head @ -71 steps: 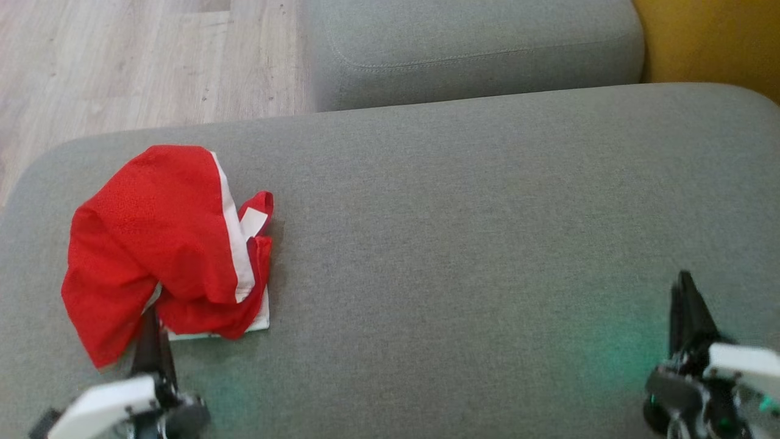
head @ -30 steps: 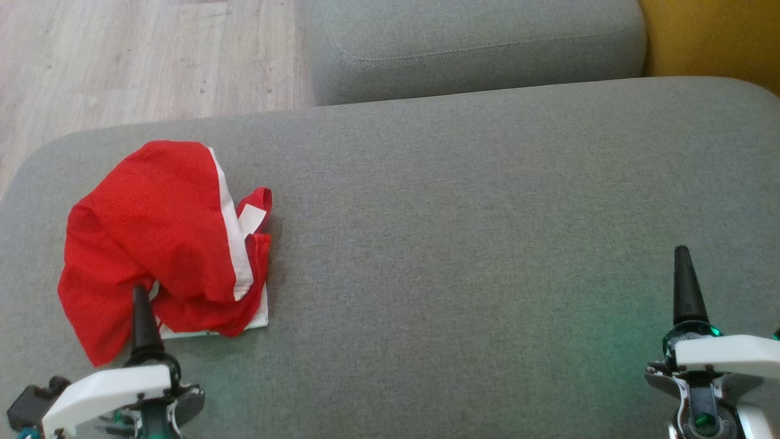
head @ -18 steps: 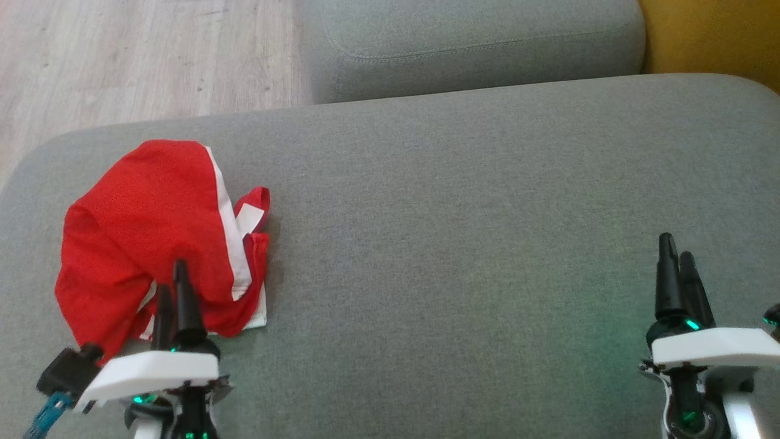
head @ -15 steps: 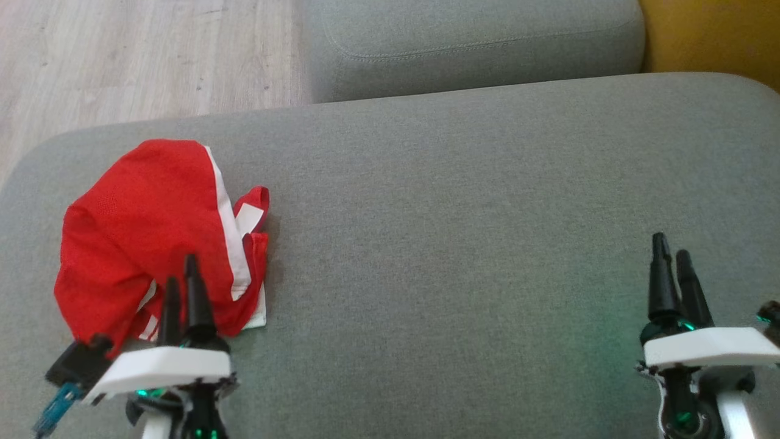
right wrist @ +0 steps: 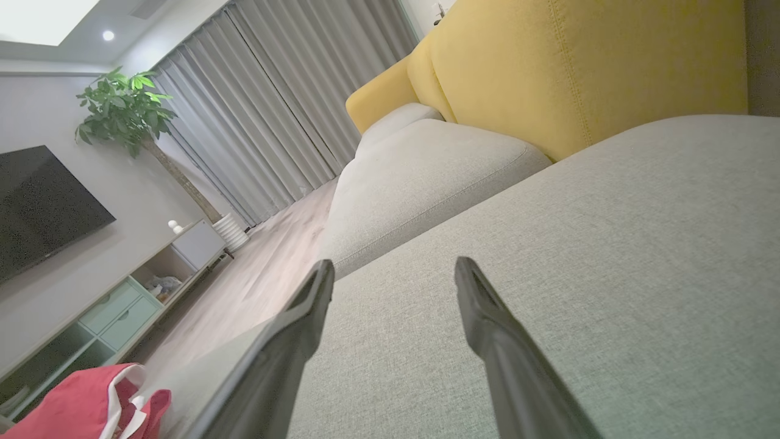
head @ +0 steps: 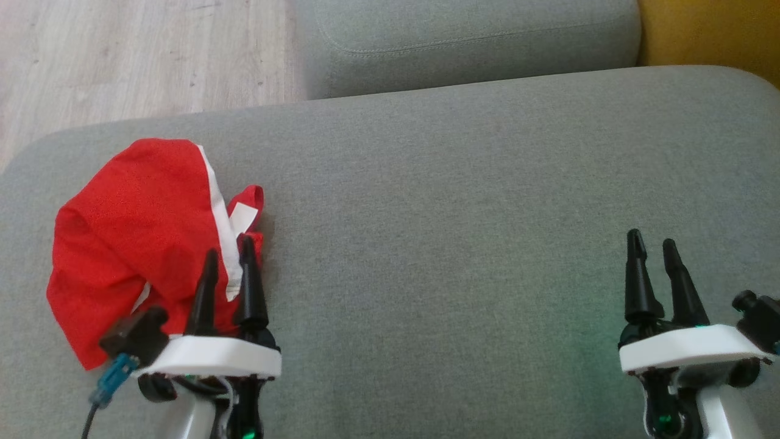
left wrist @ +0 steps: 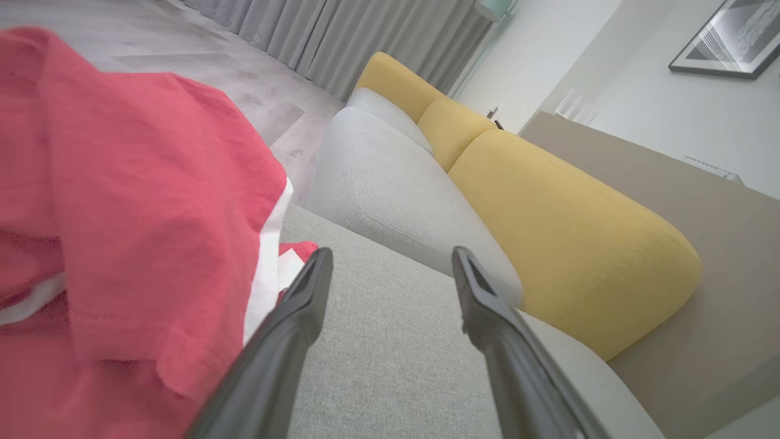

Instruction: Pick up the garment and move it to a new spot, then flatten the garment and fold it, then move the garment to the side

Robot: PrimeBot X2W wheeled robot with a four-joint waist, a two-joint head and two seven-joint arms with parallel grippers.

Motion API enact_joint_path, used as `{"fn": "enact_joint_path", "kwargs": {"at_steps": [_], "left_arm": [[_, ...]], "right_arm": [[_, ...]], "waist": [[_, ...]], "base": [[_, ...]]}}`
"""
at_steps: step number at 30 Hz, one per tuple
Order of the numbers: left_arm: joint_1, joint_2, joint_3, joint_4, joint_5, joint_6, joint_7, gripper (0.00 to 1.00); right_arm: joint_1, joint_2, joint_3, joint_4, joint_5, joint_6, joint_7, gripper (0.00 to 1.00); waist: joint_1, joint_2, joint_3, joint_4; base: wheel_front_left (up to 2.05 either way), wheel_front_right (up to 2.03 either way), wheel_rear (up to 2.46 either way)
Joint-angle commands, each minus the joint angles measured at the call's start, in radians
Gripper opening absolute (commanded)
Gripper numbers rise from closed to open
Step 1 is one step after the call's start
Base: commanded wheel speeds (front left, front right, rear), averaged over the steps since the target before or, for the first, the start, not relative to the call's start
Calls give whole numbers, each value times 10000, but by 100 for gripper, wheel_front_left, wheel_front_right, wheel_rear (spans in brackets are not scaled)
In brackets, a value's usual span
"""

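Observation:
A crumpled red garment (head: 140, 225) with a white stripe lies on the left end of the grey sofa seat (head: 457, 201). My left gripper (head: 228, 256) stands open at the garment's near right edge, its fingers over the red cloth and holding nothing. In the left wrist view the garment (left wrist: 122, 201) lies to the left of the open left gripper (left wrist: 390, 259), with bare seat between the fingers. My right gripper (head: 651, 244) stands open over bare seat at the lower right. The right wrist view has the garment (right wrist: 91, 408) far off at the lower left, beyond the open right gripper (right wrist: 393, 268).
A second grey seat cushion (head: 463, 42) adjoins the far edge. A yellow back cushion (head: 713, 30) rises at the far right. Wooden floor (head: 122, 55) lies beyond the seat's far left edge. A TV stand (right wrist: 116, 299) and a potted plant (right wrist: 134, 103) stand across the room.
My left gripper has moved forward and to the right along the garment's near edge. My right gripper has edged left and turned so both fingers show apart. The garment has not moved.

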Motion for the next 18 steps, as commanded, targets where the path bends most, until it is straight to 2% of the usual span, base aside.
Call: {"fn": "enact_joint_path", "kwargs": {"at_steps": [1,18], "left_arm": [[-530,161,4,-414,442,90,-132,100],[-1054,734,-1429,-338,2789,913,-636,100]], "right_arm": [[-444,-79,214,-450,-456,-4,-154,100],[-446,-90,571,-683,-2948,-5,-654,100]], "waist": [[0,0,1,-29],[0,0,52,-130]], "base": [[0,0,0],[0,0,0]]}}
